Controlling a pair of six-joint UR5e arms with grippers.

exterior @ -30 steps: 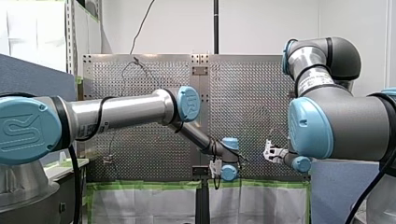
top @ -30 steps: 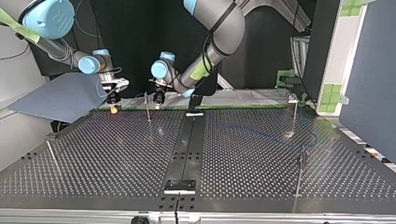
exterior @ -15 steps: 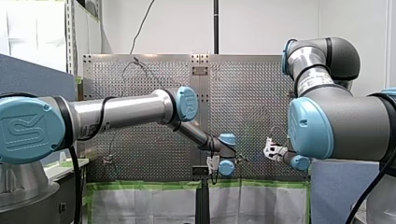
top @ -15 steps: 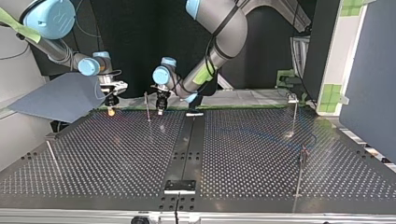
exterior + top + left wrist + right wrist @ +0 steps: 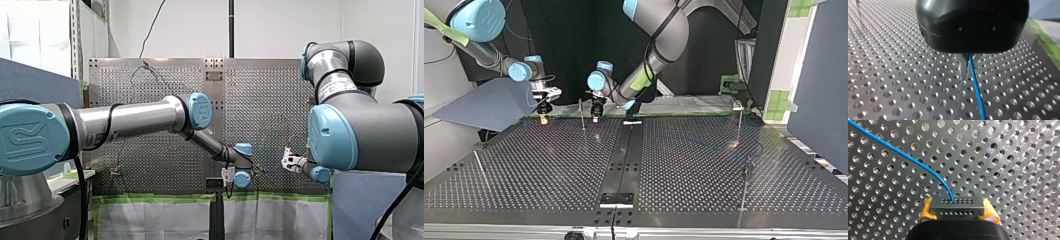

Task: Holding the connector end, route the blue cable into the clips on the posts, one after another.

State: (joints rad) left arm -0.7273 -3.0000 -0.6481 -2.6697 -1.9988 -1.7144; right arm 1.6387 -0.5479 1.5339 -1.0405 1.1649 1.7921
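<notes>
The grey connector block (image 5: 957, 207) sits clamped between the yellow pads (image 5: 926, 210) of my right gripper (image 5: 957, 213), in front of the upright perforated plate (image 5: 549, 165). The blue cable (image 5: 910, 157) leaves the block and curves away across the holes. In the left wrist view the cable (image 5: 975, 82) runs between the narrow metal fingers (image 5: 963, 65) of my black left gripper (image 5: 968, 67), which is shut on it just in front of the plate. In the top view my left gripper (image 5: 596, 112) hangs right beside a thin post (image 5: 582, 114); my right gripper (image 5: 543, 114) is further toward that view's left.
More thin posts stand at the top view's right (image 5: 739, 122), near right (image 5: 745, 182) and near left (image 5: 479, 167). A dark centre strip (image 5: 624, 160) divides the plate. A grey panel (image 5: 489, 102) leans behind my right gripper.
My left gripper has moved closer to the plate and shifted slightly to the top view's right, beside the post. My right gripper has barely moved.
</notes>
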